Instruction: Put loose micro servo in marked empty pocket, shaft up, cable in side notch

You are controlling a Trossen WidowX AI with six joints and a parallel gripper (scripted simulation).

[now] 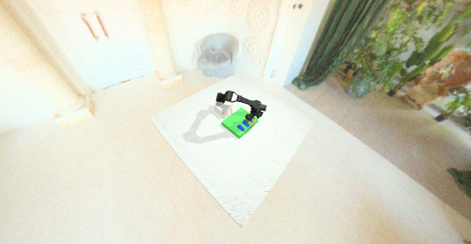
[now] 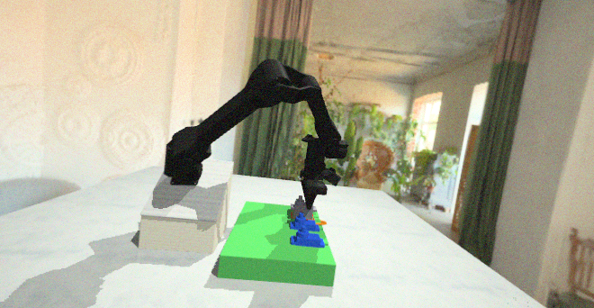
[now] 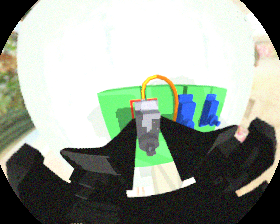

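Note:
The loose grey micro servo is upright, its output shaft pointing up. My gripper is shut on it. The servo is over the marked pocket, whose red outline shows partly behind it in the wrist view. The servo hides the pocket's opening, and I cannot tell whether its ears touch the green deck. Its orange cable arches from the far end of the servo toward the nearer blue servo; the notch is hidden.
Two blue servos sit in the deck beside the marked pocket, the nearer one close to the cable and the other farther along. The arm's pale base block stands beside the deck.

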